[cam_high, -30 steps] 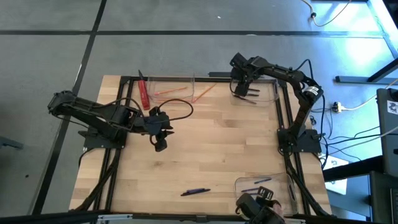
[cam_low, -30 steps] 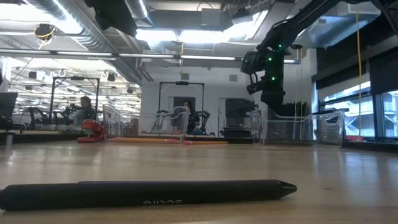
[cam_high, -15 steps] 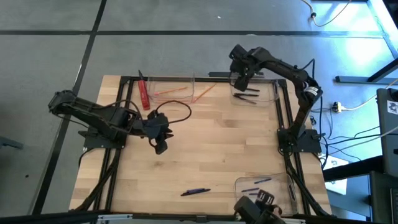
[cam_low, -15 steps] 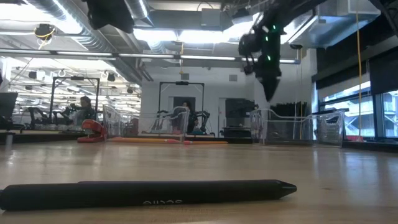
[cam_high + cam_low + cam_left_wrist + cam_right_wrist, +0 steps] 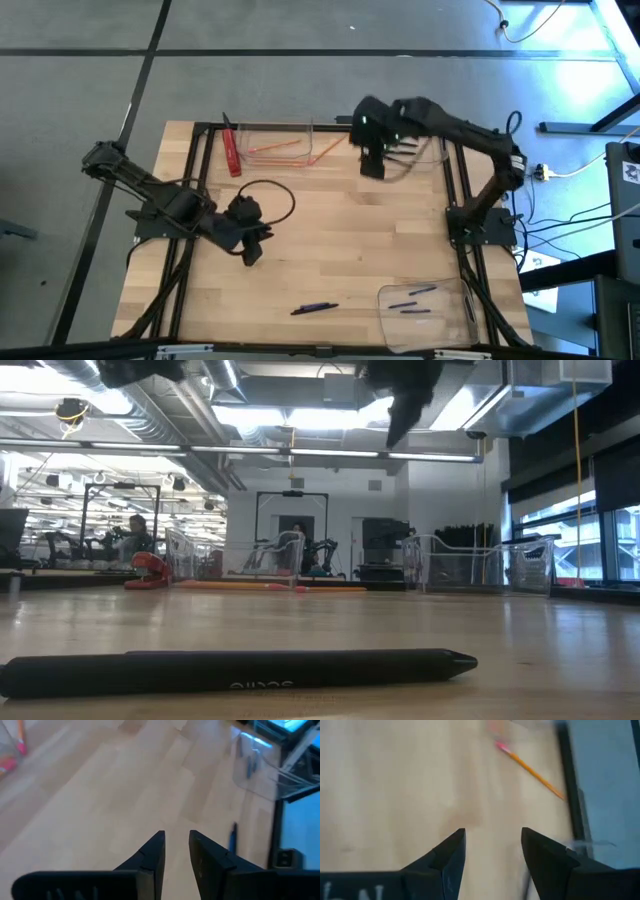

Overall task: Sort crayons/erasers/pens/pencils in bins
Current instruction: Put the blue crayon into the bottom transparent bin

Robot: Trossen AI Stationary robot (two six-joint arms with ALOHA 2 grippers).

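While the left hand [image 5: 252, 255] hangs over the table [image 5: 330, 250] at about nine o'clock from its middle, its fingers [image 5: 152, 852] stand slightly apart with nothing between them. At eleven o'clock, on the far edge, a flat red bar [image 5: 231, 150] lies just beside a clear bin [image 5: 300, 127] holding thin orange-red pencils [image 5: 272, 146]; another pencil [image 5: 330, 149] lies slanted against that bin's right side. Two dark pens lie side by side, loose on the wood at six o'clock, near the front edge. The right hand [image 5: 371, 165] hovers at twelve o'clock, next to the far right bin [image 5: 437, 150], which has dark pens [image 5: 405, 152] in it; its fingers [image 5: 451, 852] are about half open and empty, and the right wrist view shows a pencil with a pink end [image 5: 530, 769] ahead of them. At five o'clock, a third bin [image 5: 385, 294] holds three more dark pens [image 5: 412, 300].
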